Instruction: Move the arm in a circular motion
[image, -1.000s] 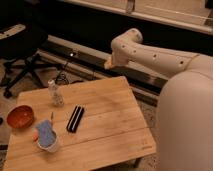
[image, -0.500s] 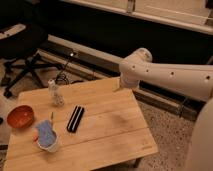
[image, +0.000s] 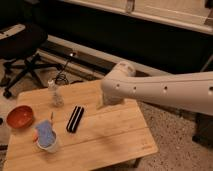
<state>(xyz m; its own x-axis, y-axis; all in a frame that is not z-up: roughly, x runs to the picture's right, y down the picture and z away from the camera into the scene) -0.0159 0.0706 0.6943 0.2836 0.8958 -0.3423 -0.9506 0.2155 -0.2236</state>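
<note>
Over the back of the wooden table (image: 115, 137), the arm (image: 160, 92) is jutting in from the right, its rounded elbow sitting above the tabletop. The gripper (image: 106, 102) is hanging just below that elbow; whether it is open or closed, I cannot tell.

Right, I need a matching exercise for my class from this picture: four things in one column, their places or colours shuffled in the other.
Things:
1. arm
2. bowl
3. black bar
4. cup

Descriptions:
A. orange-red, at the left end of the table
B. cream-white, reaching in from the right above the table
C. lying flat near the table's middle
D. white, holding something blue, near the front left corner

Pairs: 1-B, 2-A, 3-C, 4-D.

The tool shows faintly; it is hanging just below the arm's elbow.
</note>
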